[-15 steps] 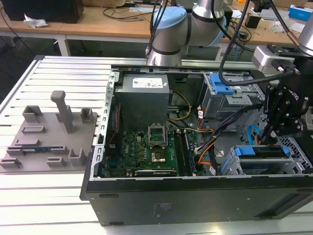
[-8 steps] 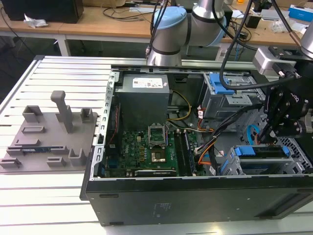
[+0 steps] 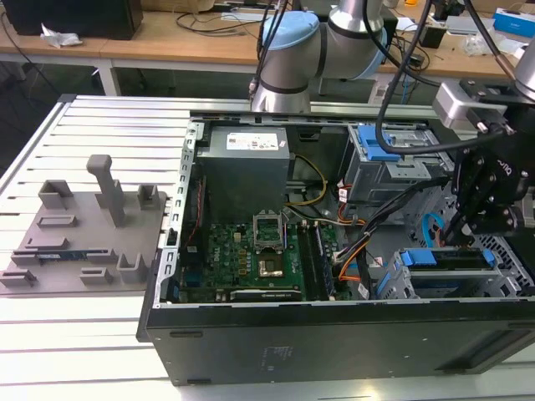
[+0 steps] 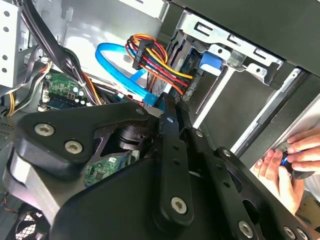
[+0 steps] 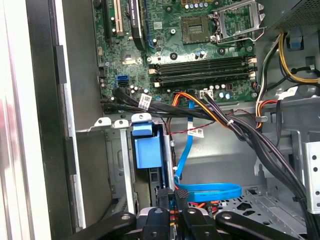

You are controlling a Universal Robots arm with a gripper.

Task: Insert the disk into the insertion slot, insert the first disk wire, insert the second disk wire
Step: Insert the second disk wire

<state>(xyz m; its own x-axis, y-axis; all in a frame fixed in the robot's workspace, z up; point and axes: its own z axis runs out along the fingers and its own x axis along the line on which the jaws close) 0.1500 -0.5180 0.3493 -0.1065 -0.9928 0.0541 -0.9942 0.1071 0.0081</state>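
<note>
The disk (image 5: 148, 146), in its bright blue carrier, already sits in the insertion slot (image 3: 443, 280), directly ahead of the gripper (image 5: 174, 195). In the first wrist view the gripper's two narrow fingertips are pinched together on a small black connector, apparently the end of the flat blue data cable (image 5: 210, 191), which loops away just beside them. The connector is right at the drive's rear edge, so the work in hand looks like a wire insertion. The multicoloured power wire bundle (image 4: 155, 62) lies close alongside the fingertips.

Risks, as I judge them: the connector could meet the port slightly skewed and jam or bend; the stiff blue cable could twist it in the grip; and the neighbouring power bundle could snag on the fingers. A person's hand (image 4: 287, 162) rests outside the case wall, well off to the side.
</note>
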